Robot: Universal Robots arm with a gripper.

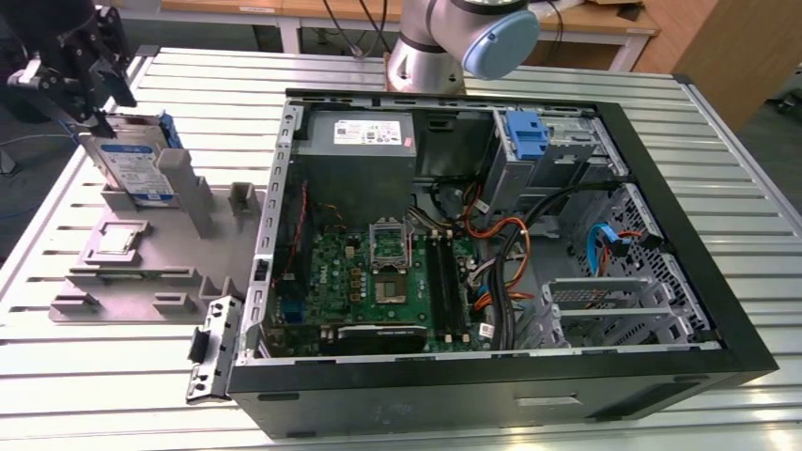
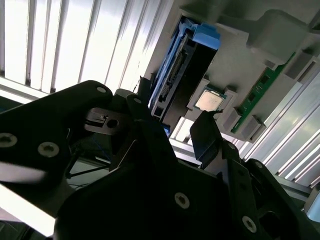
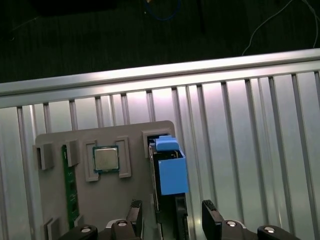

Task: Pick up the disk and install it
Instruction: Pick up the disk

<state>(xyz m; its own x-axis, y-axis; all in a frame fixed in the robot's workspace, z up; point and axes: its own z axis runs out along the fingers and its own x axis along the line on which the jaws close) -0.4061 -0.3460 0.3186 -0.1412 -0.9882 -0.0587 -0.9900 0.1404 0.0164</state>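
Note:
The disk [image 1: 131, 162] stands on edge in a slot of the grey holder [image 1: 150, 258] at the exterior view's left, beside the open computer case [image 1: 701, 282]. It shows a white label with a blue band, and its blue carrier [image 3: 172, 172] faces the wrist camera. My gripper [image 1: 100, 117] hangs just above the disk's top end. In the first wrist view the gripper [image 3: 172, 217] is open, one black finger [image 3: 135, 215] on each side of the disk [image 3: 170, 205], with a small gap on both sides. The second wrist view shows the disk's connector edge [image 2: 172, 75] past the fingertips.
The holder also carries a processor chip [image 3: 106, 158] and a green memory stick [image 3: 71, 185]. Inside the case are a blue bracket on the metal bay [image 1: 532, 136], the power supply [image 1: 361, 133], the motherboard [image 1: 376, 282] and loose cables. Ribbed metal tabletop [image 1: 113, 376] surrounds everything.

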